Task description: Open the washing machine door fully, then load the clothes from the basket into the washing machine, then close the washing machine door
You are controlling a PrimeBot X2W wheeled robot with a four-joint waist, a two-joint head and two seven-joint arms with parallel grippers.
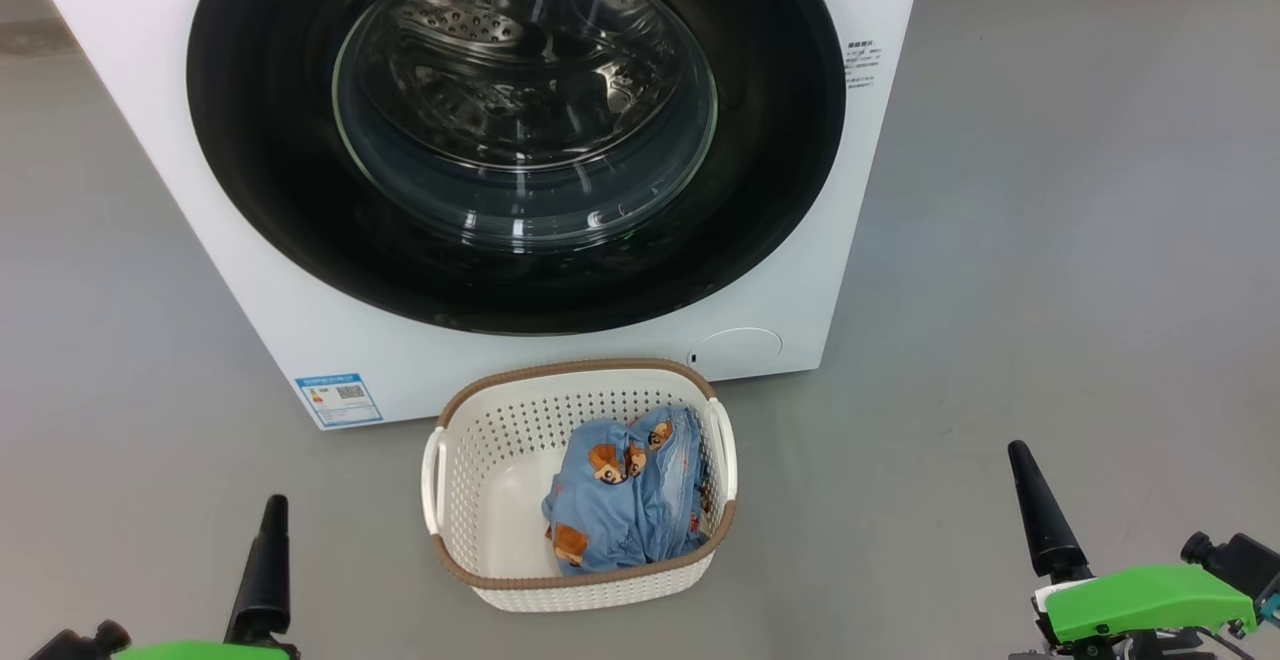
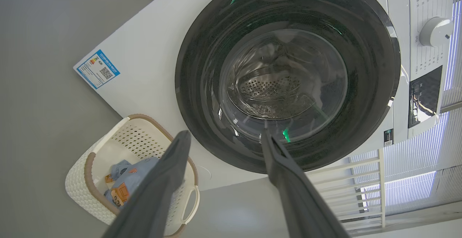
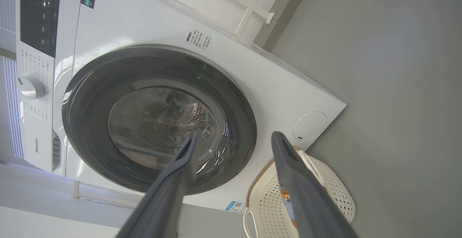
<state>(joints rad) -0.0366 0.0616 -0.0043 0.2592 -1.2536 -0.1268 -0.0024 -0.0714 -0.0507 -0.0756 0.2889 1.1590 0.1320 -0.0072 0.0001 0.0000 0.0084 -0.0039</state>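
Door (image 1: 270, 140) sat shut against the front of the washer (image 1: 330, 345), filling the upper middle of the head view, its black rim ringing clear glass through which the steel drum (image 1: 480, 30) showed. Below it, at the lower centre of the frame, the basket (image 1: 580, 368) stood on the grey floor (image 1: 1050, 240) just in front of the washer. Clothes (image 1: 625, 500) lay bundled in the right half of the basket, blue with orange-brown figures. A blue sticker (image 1: 338, 400) sat at the washer's lower left and a round cap (image 1: 738, 350) at its lower right, just above the basket's rim. In the left wrist view the left gripper (image 2: 225, 135) had its fingers spread wide, gripping nothing, tips in front of the door's lower rim, with the basket at the lower left of that frame and a white dial (image 2: 435, 31) at the upper right. In the right wrist view the right gripper (image 3: 234, 135) was likewise spread wide, one finger crossing the glass and the other crossing the basket at the lower right. In the head view one dark finger of each gripper rose near a bottom corner, well apart from the basket
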